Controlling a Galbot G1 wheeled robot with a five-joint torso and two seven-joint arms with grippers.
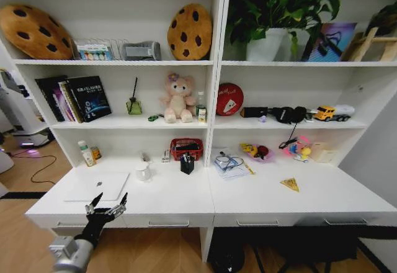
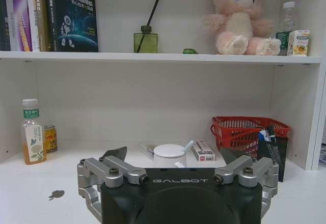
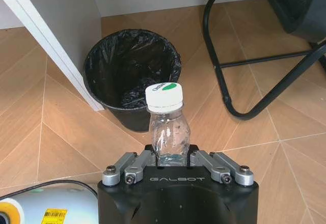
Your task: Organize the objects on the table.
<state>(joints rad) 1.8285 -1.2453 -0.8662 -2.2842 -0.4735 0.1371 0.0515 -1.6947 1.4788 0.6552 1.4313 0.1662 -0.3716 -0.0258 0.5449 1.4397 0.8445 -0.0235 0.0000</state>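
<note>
Clear plastic bottle (image 3: 168, 127), upright, sits clamped in the right gripper (image 3: 169, 159) above the black bin (image 3: 131, 71) on the floor. The left gripper (image 1: 107, 206) hovers wide open at the counter (image 1: 186, 192) edge, the silver laptop (image 1: 96, 186) just beyond it.

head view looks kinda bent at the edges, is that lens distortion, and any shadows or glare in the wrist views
Head view: yes, wide-angle bowing; the shelving and table edges curve and splay outward. Left wrist view: lines run straight, light is even, with soft shadow under the shelf; the open left claw sits in front. Right wrist view: floorboards look evenly lit, the bin liner shows glossy highlights, the right claw holds a clear bottle.
</note>
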